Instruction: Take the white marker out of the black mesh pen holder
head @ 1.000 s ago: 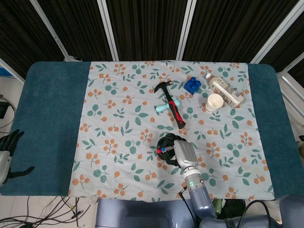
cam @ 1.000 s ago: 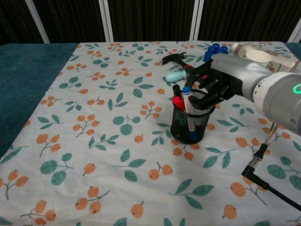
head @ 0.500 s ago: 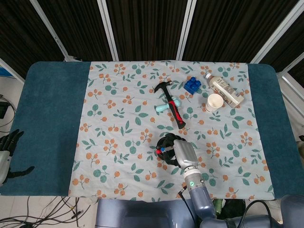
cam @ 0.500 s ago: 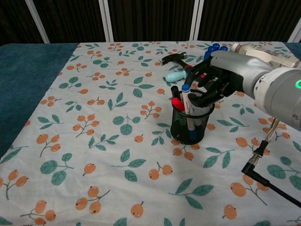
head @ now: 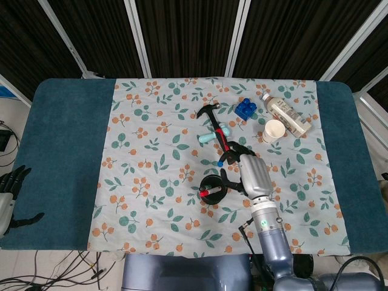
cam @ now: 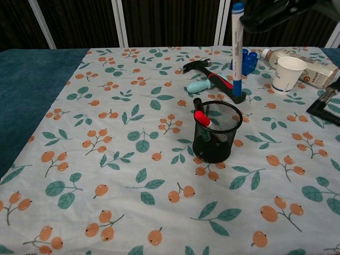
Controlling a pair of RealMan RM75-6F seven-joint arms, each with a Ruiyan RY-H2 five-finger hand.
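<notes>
The black mesh pen holder (cam: 216,132) stands upright on the floral cloth, also seen from above as the holder (head: 213,189). A red-capped marker (cam: 202,118) and a dark pen still lean inside it. The white marker (cam: 237,48), blue at cap and tip, hangs upright in the air, clear of the holder and behind it. My right hand (cam: 281,10) holds it at the top edge of the chest view; in the head view the right hand (head: 245,173) hovers just right of the holder. My left hand (head: 9,197) hangs off the table's left edge, fingers apart, holding nothing.
Behind the holder lie a hammer (cam: 212,79) and a teal handle (cam: 197,85). At the back right are blue blocks (cam: 245,61), a paper cup (cam: 283,73) and a lying bottle (cam: 308,69). A black cable plug (cam: 324,103) hangs at the right edge.
My right hand has risen and moved back, pulling the white marker fully up out of the holder. The holder and left hand stayed put.
</notes>
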